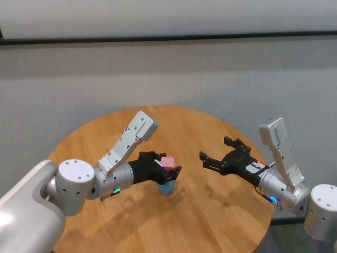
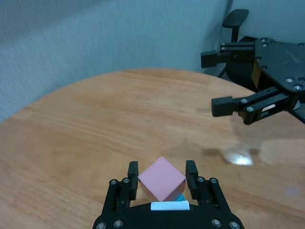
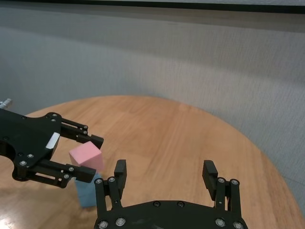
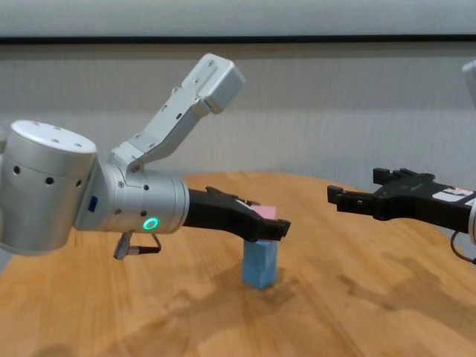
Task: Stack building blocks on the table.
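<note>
Chest view shows the one relation that counts: the pink block [image 4: 264, 213] sits between the fingers of my left gripper [image 4: 262, 223], right above the blue blocks [image 4: 259, 265] that stand stacked on the table [image 4: 327, 297]. My left wrist view looks down on the pink block [image 2: 161, 178] turned cornerwise between my two fingers [image 2: 133, 177], with a sliver of blue [image 2: 178, 196] showing under it, so the stack lies straight below my grip, not to either side. Whether the fingers press the pink faces or have just let go I cannot tell; they flank it closely. As I judge it, the pink block rests on or just over the top blue one, and its twist against the stack is what matters for a clean release. My right gripper [image 1: 225, 155] hangs well off to the far side, fingers spread wide and holding nothing; my left is plainly the nearer.
</note>
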Available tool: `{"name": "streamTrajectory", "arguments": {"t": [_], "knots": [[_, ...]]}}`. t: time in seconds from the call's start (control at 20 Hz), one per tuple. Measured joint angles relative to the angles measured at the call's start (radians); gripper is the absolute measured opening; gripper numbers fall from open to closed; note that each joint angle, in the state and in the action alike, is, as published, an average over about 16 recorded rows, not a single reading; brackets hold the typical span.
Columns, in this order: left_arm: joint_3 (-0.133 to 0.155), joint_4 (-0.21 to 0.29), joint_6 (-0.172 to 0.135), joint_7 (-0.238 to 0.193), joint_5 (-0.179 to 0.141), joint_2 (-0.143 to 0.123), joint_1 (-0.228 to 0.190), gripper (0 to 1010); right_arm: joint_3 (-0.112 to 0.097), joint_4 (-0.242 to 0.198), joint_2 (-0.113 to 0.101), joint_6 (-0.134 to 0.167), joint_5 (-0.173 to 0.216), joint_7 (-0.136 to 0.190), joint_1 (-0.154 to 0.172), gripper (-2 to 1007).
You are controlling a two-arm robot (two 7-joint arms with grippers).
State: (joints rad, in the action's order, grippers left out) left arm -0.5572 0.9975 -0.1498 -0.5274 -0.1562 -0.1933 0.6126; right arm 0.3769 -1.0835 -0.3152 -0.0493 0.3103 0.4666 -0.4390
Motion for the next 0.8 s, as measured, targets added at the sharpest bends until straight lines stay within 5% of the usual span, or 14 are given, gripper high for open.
{"name": "streamTrajectory", "arguments": {"t": [0.3, 0.8], "knots": [[0.001, 0.027, -0.002, 0.003, -0.001, -0.008, -0.007, 824, 0.0, 0.0, 0.0, 0.0, 0.0, 0.0, 0.0, 1005], [0.021, 0.149, 0.008, 0.03, 0.005, -0.058, -0.041, 998, 0.0, 0.0, 0.0, 0.0, 0.0, 0.0, 0.0, 1005]]}}
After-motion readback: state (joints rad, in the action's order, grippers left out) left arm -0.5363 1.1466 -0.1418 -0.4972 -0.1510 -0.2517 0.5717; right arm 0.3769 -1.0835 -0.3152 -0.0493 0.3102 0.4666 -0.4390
